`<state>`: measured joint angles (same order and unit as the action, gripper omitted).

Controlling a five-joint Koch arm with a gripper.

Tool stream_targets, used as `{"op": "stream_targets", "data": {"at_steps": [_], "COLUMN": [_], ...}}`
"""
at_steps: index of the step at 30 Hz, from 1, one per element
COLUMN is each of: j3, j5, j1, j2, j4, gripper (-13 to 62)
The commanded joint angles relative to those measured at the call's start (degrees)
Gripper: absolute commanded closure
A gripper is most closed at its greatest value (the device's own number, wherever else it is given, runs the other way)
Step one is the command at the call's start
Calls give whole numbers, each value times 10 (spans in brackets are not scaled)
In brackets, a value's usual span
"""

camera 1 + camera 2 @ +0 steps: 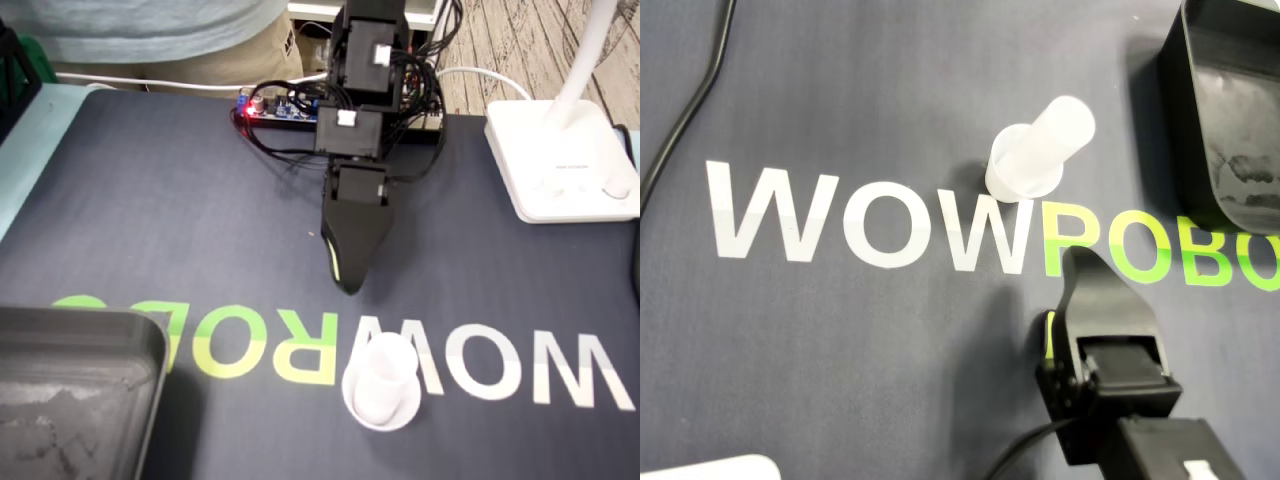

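Near the front edge of the surface (pixel 150 210) in the fixed view, a white cup (pixel 380 385) stands upright by the printed lettering (pixel 520 375). The gripper (pixel 347 283) hangs tip-down just behind it, clear of it and holding nothing. Only one black tip shows, so I cannot tell how far its jaws are parted. The overhead view makes the gap between cup and gripper plain. The fixed view shows the lamp base (pixel 560 160) at the far right corner, the overhead view only its edge. Both views show the black tray (pixel 80 330), at the front left corner in the fixed one.
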<state>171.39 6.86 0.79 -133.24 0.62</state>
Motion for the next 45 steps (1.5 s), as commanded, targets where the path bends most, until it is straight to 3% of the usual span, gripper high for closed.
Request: {"op": "stream_targets", "data": {"at_steps": [1,7,12,24,32,45], "j3": [-48,-83,-92,-85,-43,-54], "j5": [9,54,171,682,768,797], "j1": [0,-1,2,3,-13,-18], "j2": [-44,-42,-38,-41,-29,146], "j4": [-18,-20,-76,-223,-284,-491], "gripper": [166,166,166,165,176,176]}}
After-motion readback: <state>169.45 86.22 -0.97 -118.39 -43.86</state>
